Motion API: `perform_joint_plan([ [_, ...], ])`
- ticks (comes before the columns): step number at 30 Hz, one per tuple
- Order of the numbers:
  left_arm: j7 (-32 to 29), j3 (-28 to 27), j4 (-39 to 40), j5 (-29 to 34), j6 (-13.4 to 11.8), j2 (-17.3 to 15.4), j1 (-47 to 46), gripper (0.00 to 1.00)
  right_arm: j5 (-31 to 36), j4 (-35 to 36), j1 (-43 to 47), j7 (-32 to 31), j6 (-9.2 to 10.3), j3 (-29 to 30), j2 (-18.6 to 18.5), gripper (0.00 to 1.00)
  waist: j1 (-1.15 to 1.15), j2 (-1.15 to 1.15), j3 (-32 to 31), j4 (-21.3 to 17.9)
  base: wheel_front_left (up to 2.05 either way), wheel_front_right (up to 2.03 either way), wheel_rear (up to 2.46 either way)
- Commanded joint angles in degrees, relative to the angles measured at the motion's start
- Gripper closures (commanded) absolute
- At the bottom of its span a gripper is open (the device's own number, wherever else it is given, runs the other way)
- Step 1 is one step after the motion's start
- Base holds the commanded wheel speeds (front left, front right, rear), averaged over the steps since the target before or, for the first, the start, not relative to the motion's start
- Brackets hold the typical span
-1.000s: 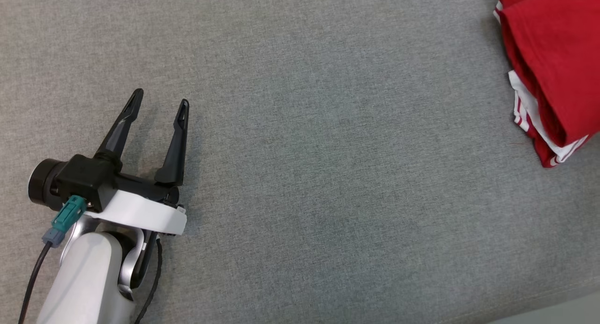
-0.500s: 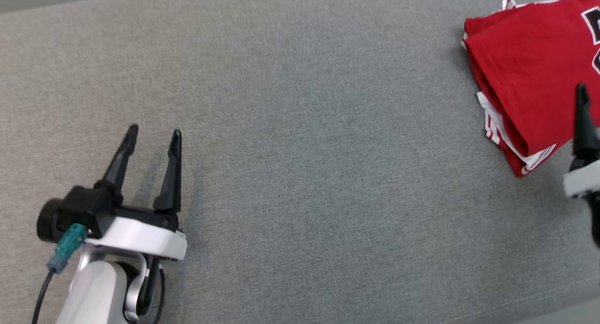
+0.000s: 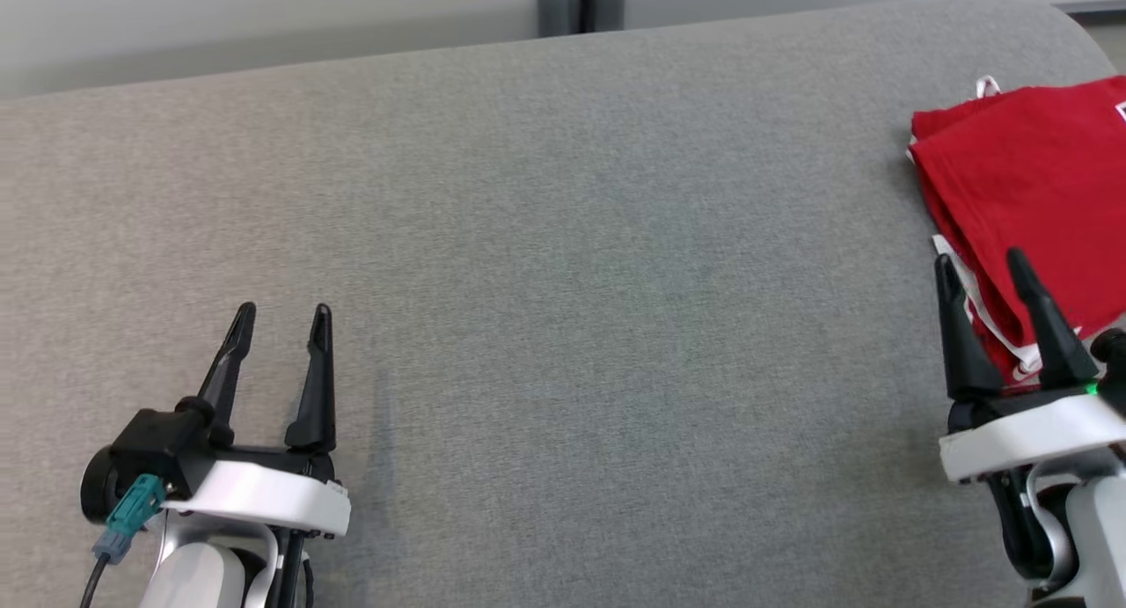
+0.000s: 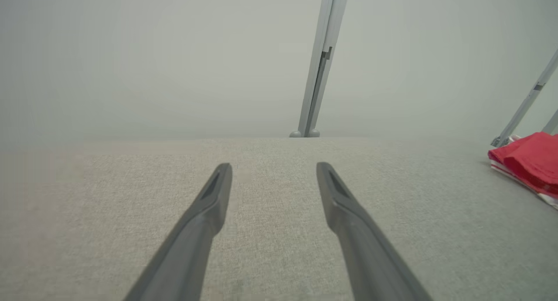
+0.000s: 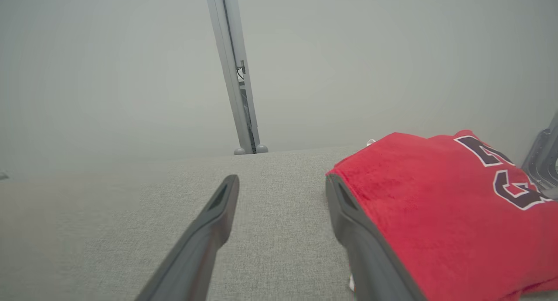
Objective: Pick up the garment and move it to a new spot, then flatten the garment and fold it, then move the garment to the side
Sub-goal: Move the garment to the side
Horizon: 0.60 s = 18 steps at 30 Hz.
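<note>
Lying folded on grey upholstery, red garment sits beside right fingers.

- Two grippers: the left gripper and the right gripper, each with two dark fingers, four in all
- One red garment, just beside the right gripper's fingertips
- One grey fabric surface under both grippers
- One dark post far beyond the fingertips

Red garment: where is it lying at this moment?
In the head view the folded red garment lies at the far right of the grey fabric surface, its near edge by the open right gripper.
</note>
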<state>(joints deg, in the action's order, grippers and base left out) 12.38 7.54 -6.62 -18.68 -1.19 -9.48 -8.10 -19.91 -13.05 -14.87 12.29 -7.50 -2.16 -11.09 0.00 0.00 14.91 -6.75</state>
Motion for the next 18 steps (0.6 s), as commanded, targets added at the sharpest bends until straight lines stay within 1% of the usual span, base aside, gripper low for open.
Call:
perform_joint_plan([
  [1,0.5,-0.4,-0.2,-0.4,-0.4,0.0,0.4,0.0,0.7,1.1,1.2,-0.5,0.01,0.3,0.1,0.0,0.0,0.0,-1.1,1.2,0.0,0.0,0.0],
  [6,0.9,-1.0,-0.8,-0.6,-1.3,0.1,2.4,0.0,2.6,4.8,4.5,-3.0,0.01,0.8,1.6,0.0,0.0,0.0,-3.0,2.9,0.0,0.0,0.0],
  [10,1.2,-0.9,-0.9,-0.9,-1.5,0.3,3.7,0.0,3.8,7.3,7.0,-4.6,0.0,1.9,2.7,0.0,0.0,0.0,-4.6,3.9,0.0,0.0,0.0],
  [18,1.0,-0.4,-1.5,-1.2,-1.8,-0.1,6.9,0.0,5.4,10.7,12.3,-7.2,0.0,3.5,3.1,0.0,0.0,0.0,-8.5,4.5,0.0,0.0,0.0],
])
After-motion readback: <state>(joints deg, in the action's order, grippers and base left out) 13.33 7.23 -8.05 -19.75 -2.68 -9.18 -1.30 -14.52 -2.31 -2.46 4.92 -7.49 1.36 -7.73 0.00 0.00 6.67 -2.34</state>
